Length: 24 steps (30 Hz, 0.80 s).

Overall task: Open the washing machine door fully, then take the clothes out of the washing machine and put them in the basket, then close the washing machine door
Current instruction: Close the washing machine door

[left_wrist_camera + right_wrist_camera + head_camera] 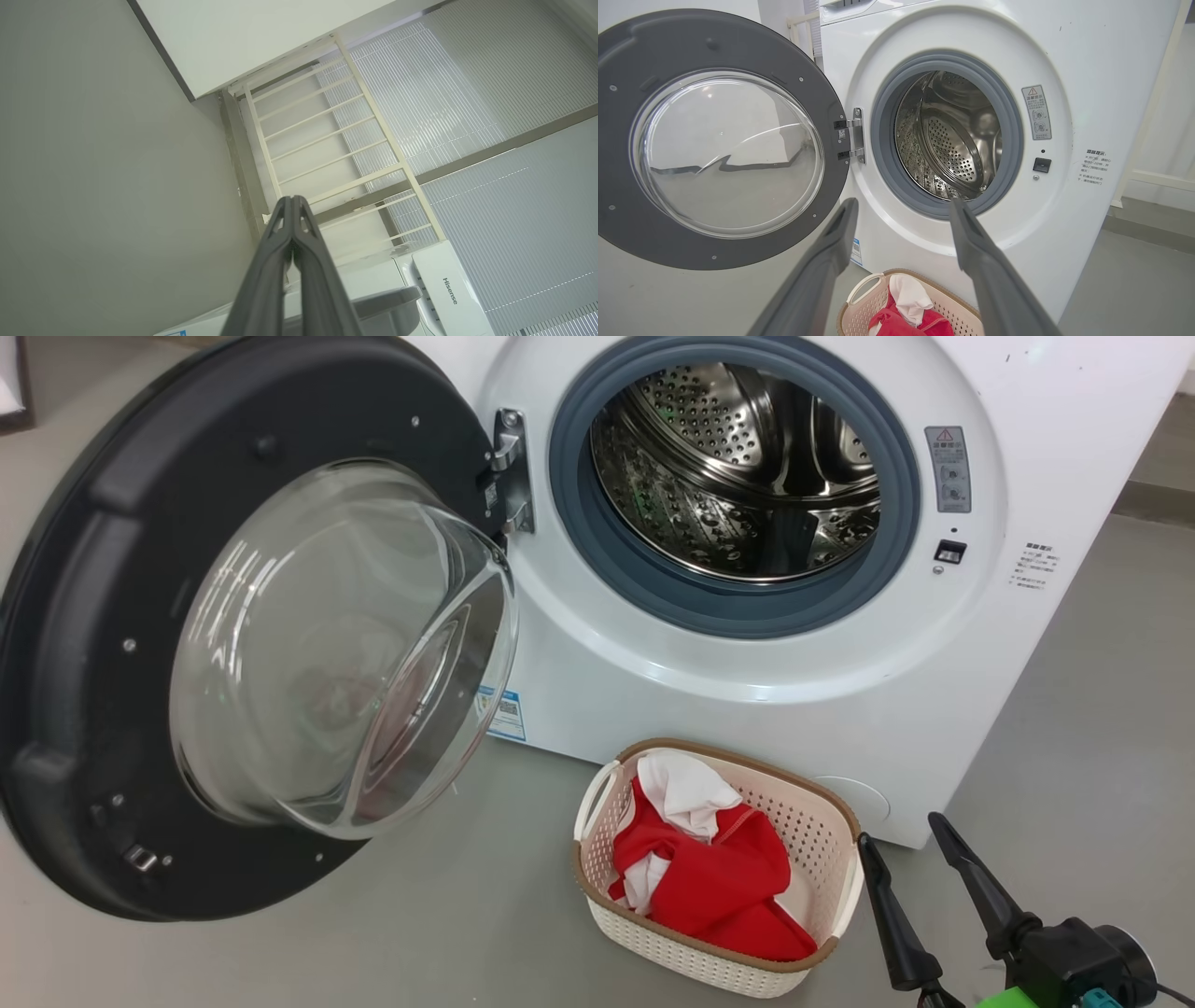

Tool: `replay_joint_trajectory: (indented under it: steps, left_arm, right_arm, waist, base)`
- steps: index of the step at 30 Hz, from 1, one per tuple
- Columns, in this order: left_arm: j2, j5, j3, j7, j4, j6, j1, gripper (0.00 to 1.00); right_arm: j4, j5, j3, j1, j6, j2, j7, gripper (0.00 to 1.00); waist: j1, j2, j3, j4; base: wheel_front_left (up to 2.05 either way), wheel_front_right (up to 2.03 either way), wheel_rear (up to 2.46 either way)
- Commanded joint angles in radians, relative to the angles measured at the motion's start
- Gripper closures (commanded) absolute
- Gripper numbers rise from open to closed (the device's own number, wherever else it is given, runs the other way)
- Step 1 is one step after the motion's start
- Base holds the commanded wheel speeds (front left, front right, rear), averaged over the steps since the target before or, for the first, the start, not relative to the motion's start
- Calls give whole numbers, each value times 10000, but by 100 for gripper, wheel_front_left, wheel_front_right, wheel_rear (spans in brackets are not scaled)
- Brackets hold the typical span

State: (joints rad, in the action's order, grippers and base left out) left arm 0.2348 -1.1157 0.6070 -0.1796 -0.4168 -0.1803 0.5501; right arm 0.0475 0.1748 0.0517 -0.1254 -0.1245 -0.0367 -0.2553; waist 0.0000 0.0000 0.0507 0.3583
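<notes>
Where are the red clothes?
In the head view, the clothes lie in the basket on the floor in front of the washing machine, beside the right gripper.

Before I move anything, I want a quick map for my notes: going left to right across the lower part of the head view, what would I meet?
door → basket → right claw

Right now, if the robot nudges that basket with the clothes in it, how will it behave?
The basket is probably light: thin perforated plastic holding only the soft clothes. Sitting low and wide on the smooth floor, it would likely slide rather than tip. Its walls may flex if squeezed.
</notes>
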Motion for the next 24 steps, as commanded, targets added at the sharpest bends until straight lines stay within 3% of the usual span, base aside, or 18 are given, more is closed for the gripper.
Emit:
replay_joint_trajectory:
  steps: [1,11,24]
  left_arm:
    - [776,-211,131,-493,-206,-196,555,100]
    - [1708,-527,-460,-2511,-1919,-498,1315,100]
    - [1499,-581,-1162,-3596,-2211,-107,1228,100]
  right_arm:
    - [-231,-67,299,205,-62,-135,-65,0]
    - [-188,-175,347,311,-62,-135,-65,0]
    - [-198,-153,284,327,-62,-135,-65,0]
  waist:
    - [0,0,-35,-63]
    - [0,0,-177,-318]
    - [0,0,-193,-292]
  base:
    - [0,0,0]
    - [0,0,0]
    - [0,0,0]
